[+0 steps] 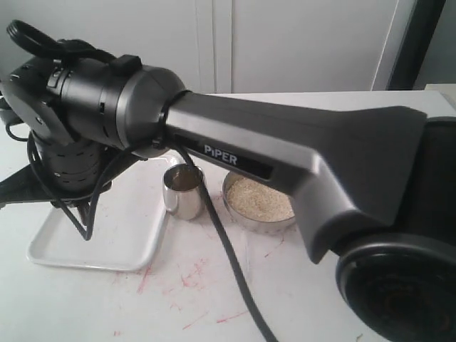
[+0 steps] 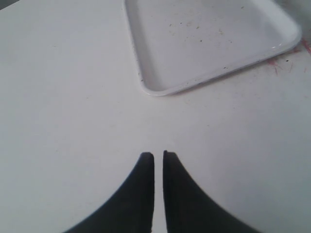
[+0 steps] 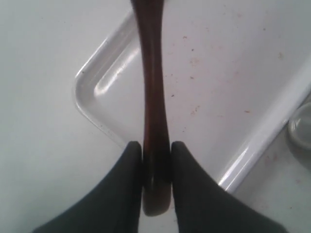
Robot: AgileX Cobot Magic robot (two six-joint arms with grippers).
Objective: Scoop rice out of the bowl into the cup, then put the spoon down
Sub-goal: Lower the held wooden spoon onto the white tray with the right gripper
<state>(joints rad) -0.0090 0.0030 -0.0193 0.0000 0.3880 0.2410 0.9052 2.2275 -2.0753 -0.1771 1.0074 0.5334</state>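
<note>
Spoon (image 3: 153, 87) handle is clamped in the right gripper (image 3: 156, 148) over the white tray (image 3: 218, 58) toward the table's left edge, probably the set-down spot. Cup (image 1: 183, 191) stands just beside the bowl (image 1: 242, 217) of rice (image 1: 260, 199), away from the edges. Left gripper (image 2: 158, 156) is nearly closed and empty, parked out of the way.

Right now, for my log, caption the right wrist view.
Right gripper, jaws shut on the wooden spoon, white tray behind it.

Lab-like room: stained white table (image 1: 107, 306), plain white cabinets (image 1: 285, 43).
</note>
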